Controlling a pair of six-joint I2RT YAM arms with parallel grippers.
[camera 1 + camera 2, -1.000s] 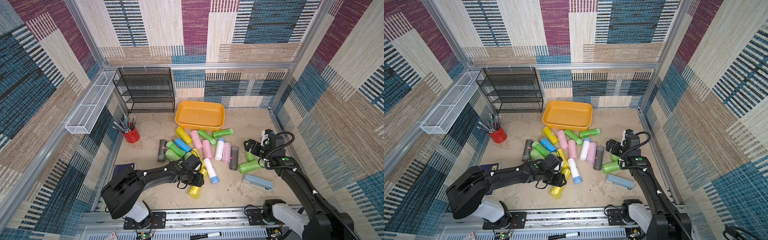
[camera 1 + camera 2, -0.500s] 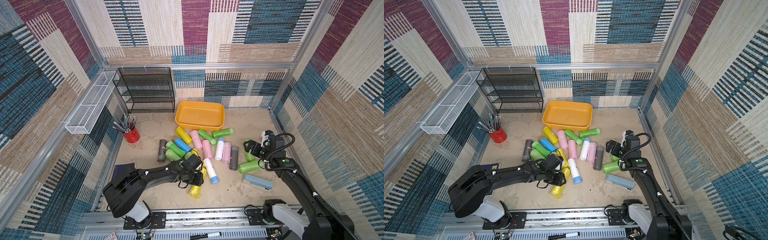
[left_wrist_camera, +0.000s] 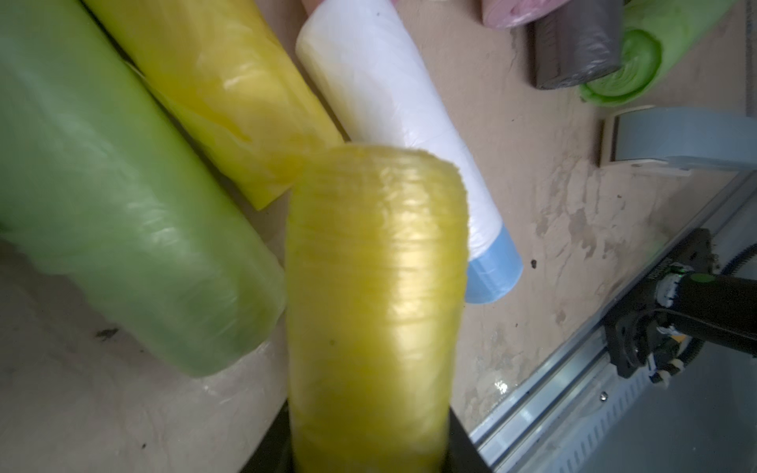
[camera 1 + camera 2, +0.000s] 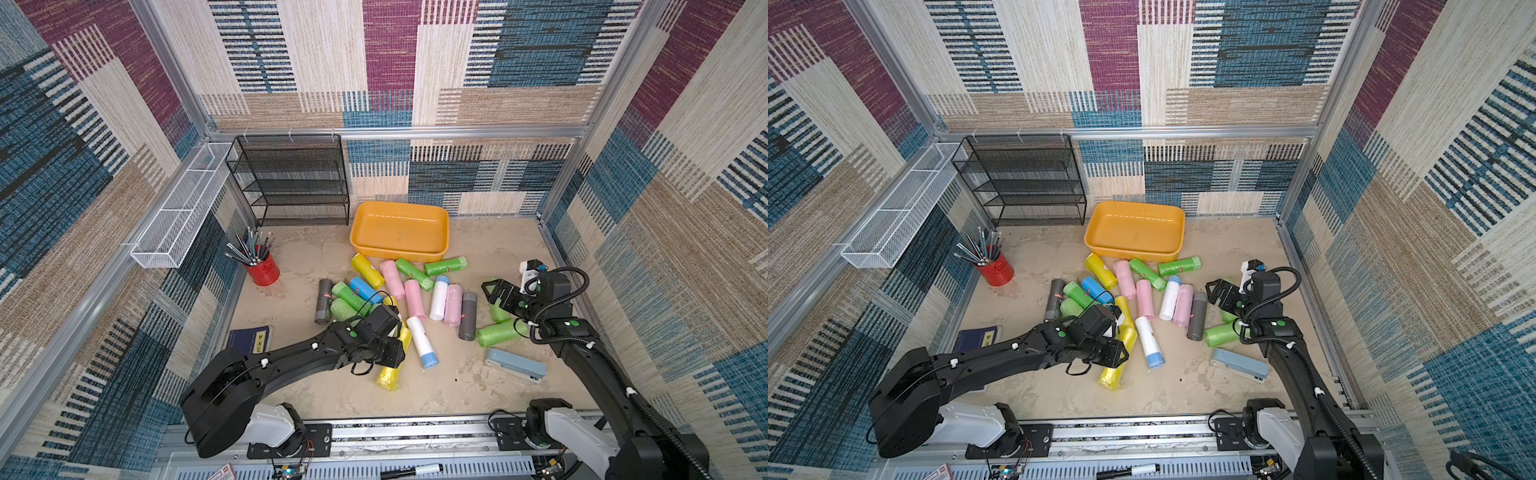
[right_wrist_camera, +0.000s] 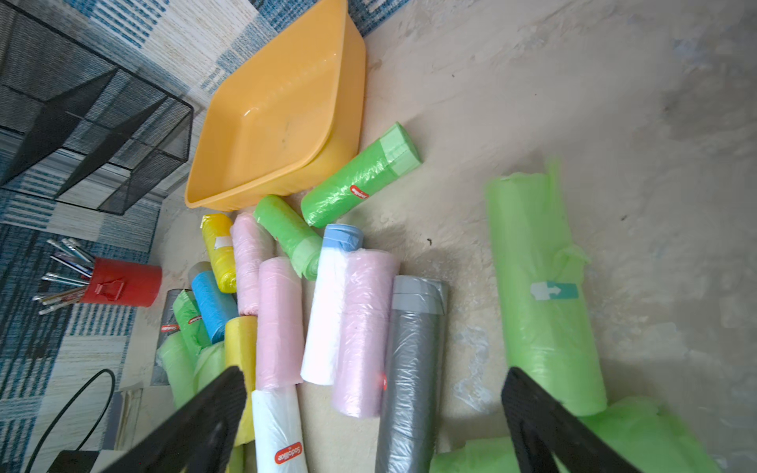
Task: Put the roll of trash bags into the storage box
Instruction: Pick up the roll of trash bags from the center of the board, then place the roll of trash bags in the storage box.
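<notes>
Several rolls of trash bags in yellow, green, pink, white, blue and grey lie heaped mid-table in both top views. My left gripper (image 4: 392, 355) (image 4: 1116, 353) is shut on one yellow roll (image 4: 387, 376) (image 4: 1112, 377) at the heap's near edge. In the left wrist view this roll (image 3: 377, 295) fills the space between the jaws (image 3: 368, 450), beside a green roll (image 3: 123, 204) and a white one (image 3: 389, 94). The orange-yellow storage box (image 4: 397, 250) (image 4: 1130, 252) (image 5: 262, 180) stands empty behind the heap. My right gripper (image 4: 492, 293) (image 4: 1214, 291) (image 5: 372, 376) hangs open over the heap's right side, holding nothing.
A red pencil cup (image 4: 262, 270) stands at the left, with a black mesh rack (image 4: 291, 183) and a white wire basket (image 4: 178, 208) behind it. A blue-grey stapler (image 4: 515, 365) lies near the right arm. A dark book (image 4: 249, 338) lies by the left arm.
My left gripper has closed its jaws onto the yellow roll. The right arm has hardly moved and stays open.
</notes>
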